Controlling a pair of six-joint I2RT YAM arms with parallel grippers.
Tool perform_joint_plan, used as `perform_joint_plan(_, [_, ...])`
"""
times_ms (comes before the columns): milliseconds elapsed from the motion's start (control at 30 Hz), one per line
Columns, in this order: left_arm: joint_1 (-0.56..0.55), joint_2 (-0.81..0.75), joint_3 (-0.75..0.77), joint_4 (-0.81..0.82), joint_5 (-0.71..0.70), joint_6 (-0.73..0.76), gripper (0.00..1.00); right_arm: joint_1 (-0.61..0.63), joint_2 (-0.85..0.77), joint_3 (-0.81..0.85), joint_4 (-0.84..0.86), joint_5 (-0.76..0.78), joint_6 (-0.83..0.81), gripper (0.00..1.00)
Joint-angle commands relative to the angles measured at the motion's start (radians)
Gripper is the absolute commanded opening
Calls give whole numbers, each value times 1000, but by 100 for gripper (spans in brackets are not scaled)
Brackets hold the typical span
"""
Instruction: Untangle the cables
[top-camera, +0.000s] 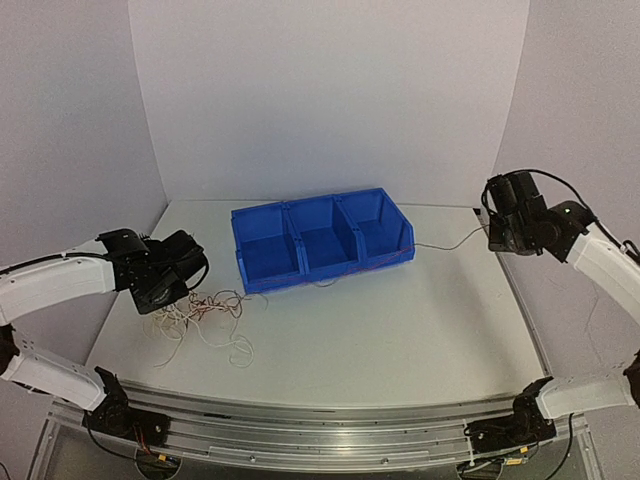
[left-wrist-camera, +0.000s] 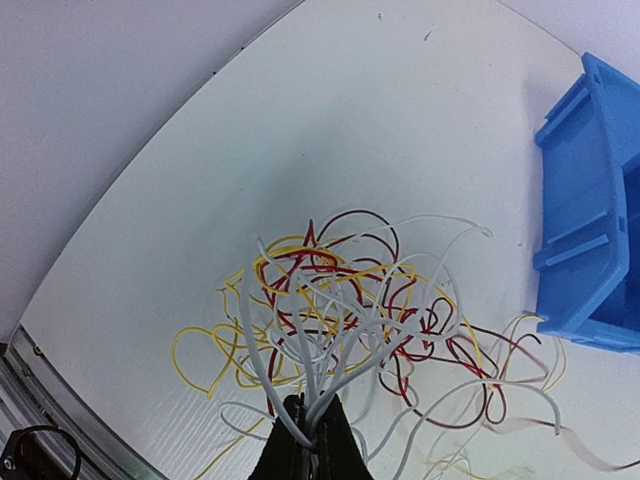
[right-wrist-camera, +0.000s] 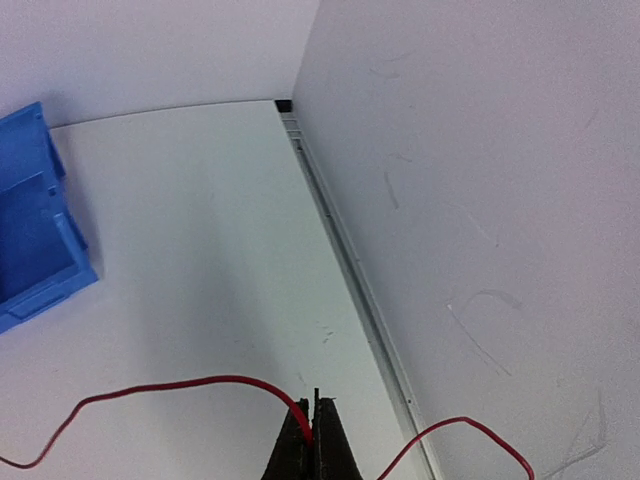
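Note:
A tangle of thin white, dark red and yellow cables (top-camera: 205, 318) lies on the table at the left; it fills the left wrist view (left-wrist-camera: 350, 310). My left gripper (left-wrist-camera: 310, 425) is shut on a bunch of the white cables, above the pile (top-camera: 160, 295). My right gripper (right-wrist-camera: 312, 415) is shut on one red cable (right-wrist-camera: 160, 388), raised at the far right (top-camera: 497, 240). That cable (top-camera: 440, 246) stretches left across the blue bin (top-camera: 325, 240) toward the pile.
The blue bin with three compartments stands at the back middle; its corner shows in the left wrist view (left-wrist-camera: 590, 220) and the right wrist view (right-wrist-camera: 35, 230). The right wall (right-wrist-camera: 480, 200) meets the table edge close to my right gripper.

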Motion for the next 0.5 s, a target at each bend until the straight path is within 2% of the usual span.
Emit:
perform_joint_plan(0, [45, -3, 14, -14, -3, 28, 0, -198, -33, 50, -41, -8, -65, 0])
perform_joint_plan(233, [111, -12, -22, -33, 15, 24, 0, -439, -5, 133, -64, -107, -102, 0])
perform_joint_plan(467, [151, -14, -36, -96, 5, 9, 0, -555, 36, 246, -87, -119, -104, 0])
